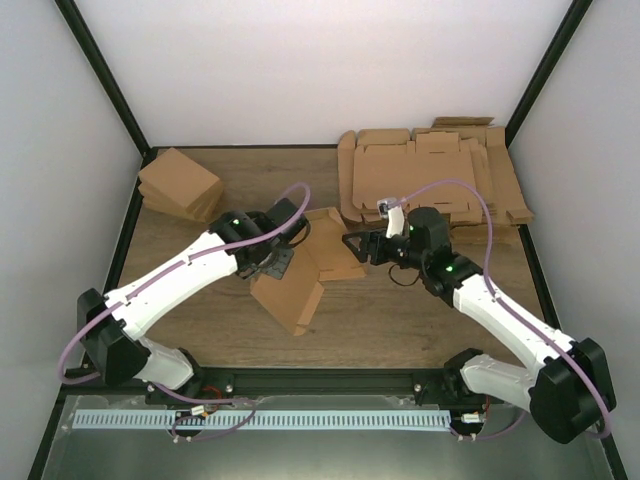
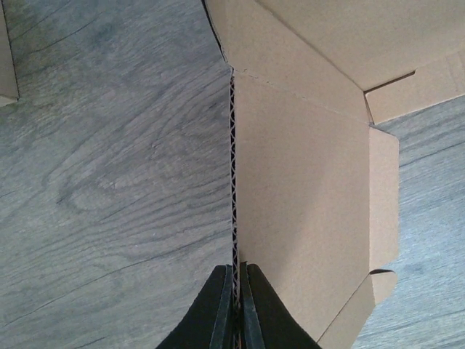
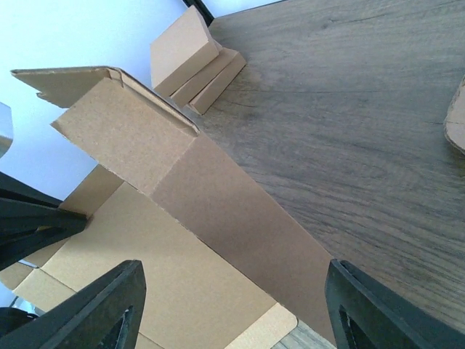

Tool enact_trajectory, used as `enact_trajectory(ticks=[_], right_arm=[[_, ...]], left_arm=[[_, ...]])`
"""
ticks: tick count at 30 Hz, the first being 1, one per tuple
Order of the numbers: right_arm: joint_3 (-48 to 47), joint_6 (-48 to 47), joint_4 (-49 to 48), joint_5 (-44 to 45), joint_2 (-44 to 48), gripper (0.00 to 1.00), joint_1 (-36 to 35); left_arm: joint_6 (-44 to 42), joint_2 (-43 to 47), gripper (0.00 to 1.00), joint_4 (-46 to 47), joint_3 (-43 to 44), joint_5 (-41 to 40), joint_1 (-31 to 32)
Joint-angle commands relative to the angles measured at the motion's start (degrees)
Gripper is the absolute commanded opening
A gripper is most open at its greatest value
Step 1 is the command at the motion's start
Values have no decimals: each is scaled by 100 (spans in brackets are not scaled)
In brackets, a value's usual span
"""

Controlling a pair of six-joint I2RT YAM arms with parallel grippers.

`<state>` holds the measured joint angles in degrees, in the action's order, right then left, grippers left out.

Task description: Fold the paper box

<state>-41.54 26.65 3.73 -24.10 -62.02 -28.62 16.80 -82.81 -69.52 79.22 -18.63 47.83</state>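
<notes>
Tabletop (image 1: 400, 310) of brown wood grain lay inside a booth with plain white walls (image 1: 300, 70). Black posts (image 1: 100, 75) slanted up from the far corners, and a dark frame edged the wood on the left, right and near sides. Along the near edge, in front of the arm bases, ran a pale slotted rail (image 1: 270, 420). In the far left corner sat a pile of small boxes (image 1: 180, 185), closed and stacked a little askew. In the far right corner lay a pile of flat sheets (image 1: 430, 175), tabbed and unfolded, spread loosely over one another.

The paper box (image 1: 300, 275) sat near the middle of the tabletop, a little to the left, only partly folded. One panel stood raised and the others lay open on the wood. The left gripper (image 1: 275, 262) was at the box's left side. Its wrist view showed the fingers (image 2: 218, 313) pinched tight on the corrugated edge of the upright panel, with bare wood to the left and the box's flaps to the right.

The right gripper (image 1: 357, 246) hung just right of the box's far flap with its jaws spread wide. In its wrist view the two dark fingers (image 3: 102, 313) stood well apart with the cardboard showing between them, and no contact could be made out. Past the cardboard, that view caught the small boxes against the white wall.
</notes>
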Motion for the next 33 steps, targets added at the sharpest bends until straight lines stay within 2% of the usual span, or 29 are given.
enact_trajectory(ticks=[1, 10, 16, 33], right_arm=[[-393, 74, -139, -84, -26, 70, 32], [-533, 336, -319, -26, 254, 66, 31], [-473, 631, -180, 458, 270, 60, 86], [-511, 611, -556, -222, -535, 49, 103]], left_arm=[[-16, -54, 6, -222, 310, -235, 112], [14, 34, 6, -535, 738, -365, 123], [51, 55, 6, -639, 789, -495, 127], [-53, -55, 7, -535, 871, -357, 224]])
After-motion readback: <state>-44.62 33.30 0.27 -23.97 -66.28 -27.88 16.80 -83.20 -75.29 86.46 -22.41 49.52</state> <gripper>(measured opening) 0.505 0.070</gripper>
